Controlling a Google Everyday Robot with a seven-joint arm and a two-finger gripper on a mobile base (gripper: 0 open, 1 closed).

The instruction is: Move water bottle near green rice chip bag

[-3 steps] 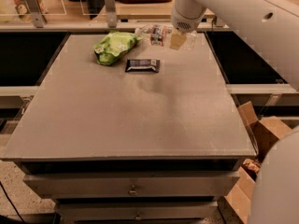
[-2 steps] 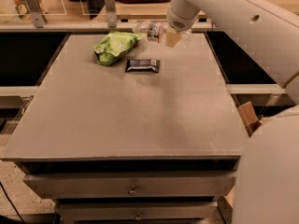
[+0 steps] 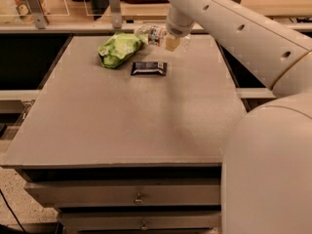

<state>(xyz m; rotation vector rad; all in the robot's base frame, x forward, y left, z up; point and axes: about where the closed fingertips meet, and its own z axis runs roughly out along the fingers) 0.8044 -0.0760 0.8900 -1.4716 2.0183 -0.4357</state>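
Abutting green rice chip bag (image 3: 118, 48), perhaps: water bottle (image 3: 152, 34) | end effector (image 3: 171, 43) alongside

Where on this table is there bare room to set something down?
The whole near half of the table, from the wrapper to the front edge, is bare. So is the left strip beside the bag. The far edge is crowded: bag, bottle and gripper sit close together, with the wrapper just in front.
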